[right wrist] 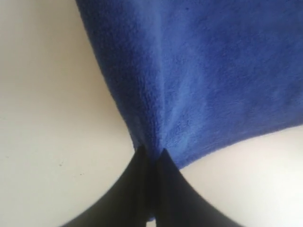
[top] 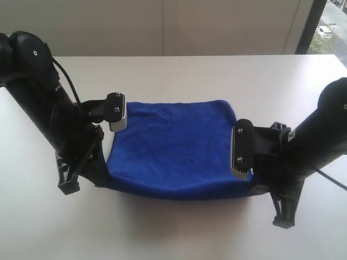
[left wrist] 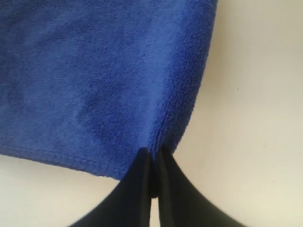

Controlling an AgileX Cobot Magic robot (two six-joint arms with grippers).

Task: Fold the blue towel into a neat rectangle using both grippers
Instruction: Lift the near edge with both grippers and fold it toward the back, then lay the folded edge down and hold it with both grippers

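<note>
The blue towel [top: 173, 146] lies across the middle of the white table [top: 179, 233], and its near edge hangs a little above the tabletop with a shadow under it. My left gripper [top: 107, 180] is shut on the towel's near left corner. In the left wrist view the black jaws [left wrist: 152, 152] pinch the towel [left wrist: 94, 71] at its hemmed corner. My right gripper [top: 255, 183] is shut on the near right corner. The right wrist view shows that gripper [right wrist: 150, 151] closed on the cloth [right wrist: 213, 71]. The fingertips are visible in the exterior view.
Both black arms [top: 43, 103] [top: 320, 141] reach in from the table's left and right sides. Bare tabletop lies in front of and behind the towel. A pale wall [top: 162, 27] stands behind the far edge, with a window strip [top: 328, 27] at the far right.
</note>
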